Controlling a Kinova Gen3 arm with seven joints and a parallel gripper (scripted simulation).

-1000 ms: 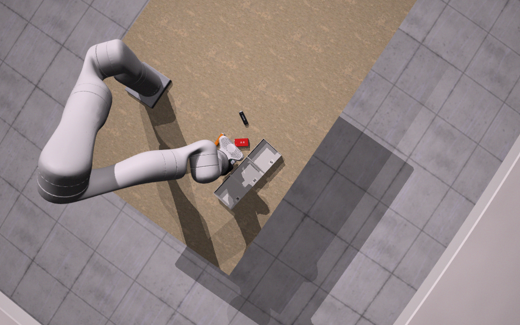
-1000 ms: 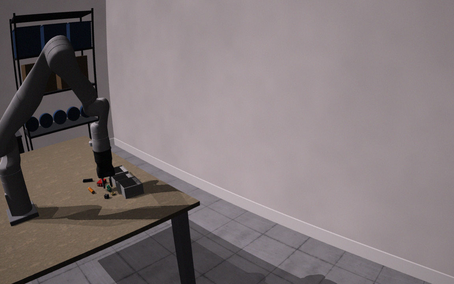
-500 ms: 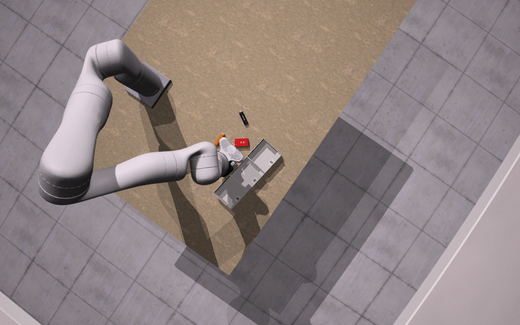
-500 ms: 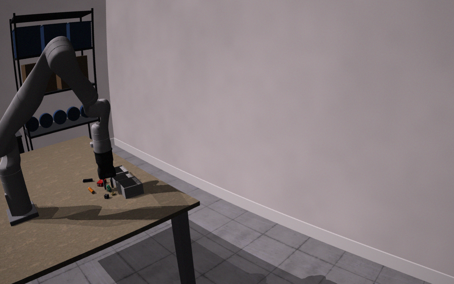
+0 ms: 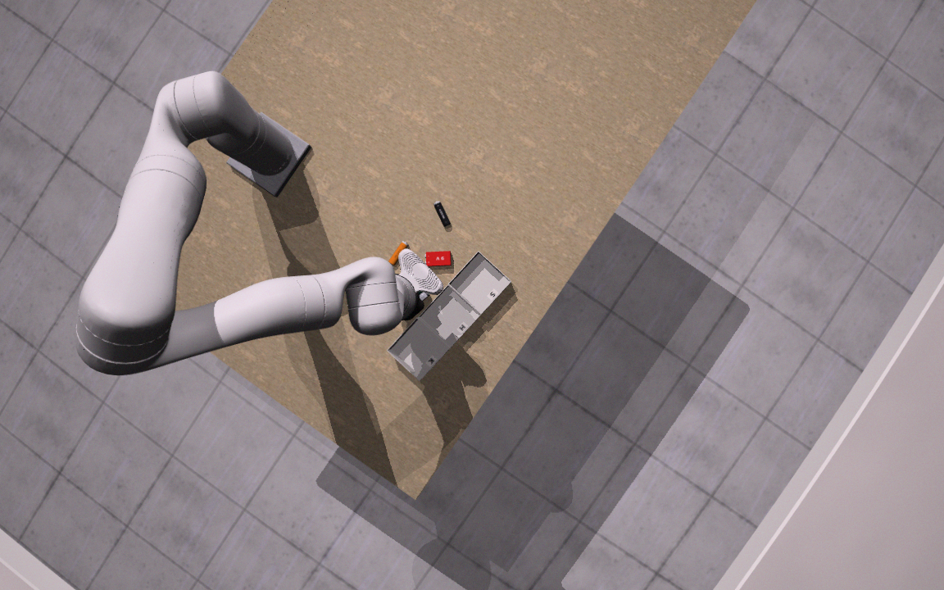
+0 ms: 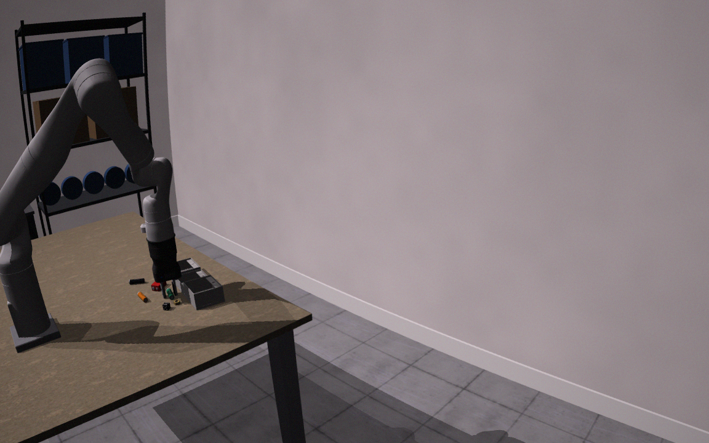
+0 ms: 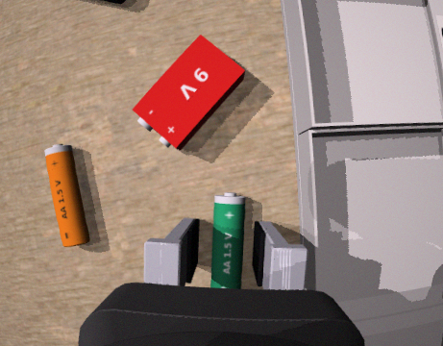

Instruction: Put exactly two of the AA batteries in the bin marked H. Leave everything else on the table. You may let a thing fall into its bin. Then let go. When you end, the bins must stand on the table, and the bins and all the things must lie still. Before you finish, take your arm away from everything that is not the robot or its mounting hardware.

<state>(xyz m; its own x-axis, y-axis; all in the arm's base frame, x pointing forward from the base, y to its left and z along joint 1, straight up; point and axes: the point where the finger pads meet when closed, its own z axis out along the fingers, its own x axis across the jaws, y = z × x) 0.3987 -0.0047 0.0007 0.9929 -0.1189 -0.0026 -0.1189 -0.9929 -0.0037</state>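
A green AA battery (image 7: 229, 240) (image 6: 170, 293) lies flat on the table, right beside the wall of the grey bin marked H (image 7: 306, 186) (image 5: 453, 315). My gripper (image 7: 226, 242) (image 6: 167, 283) is open and low over the table, one finger on each side of the green battery, with a gap on both sides. An orange AA battery (image 7: 67, 203) (image 5: 397, 252) (image 6: 141, 296) lies to the left. A black AA battery (image 5: 443, 214) (image 6: 136, 281) lies farther off. In the top view the wrist hides the fingers and the green battery.
A red 9V battery (image 7: 189, 90) (image 5: 437, 257) lies between the black battery and the bins. Bin S (image 7: 297, 38) (image 5: 486, 282) and bin K (image 5: 416, 353) flank bin H in one row. A small black nut (image 6: 165, 306) and a pale ring (image 6: 177, 301) lie nearby.
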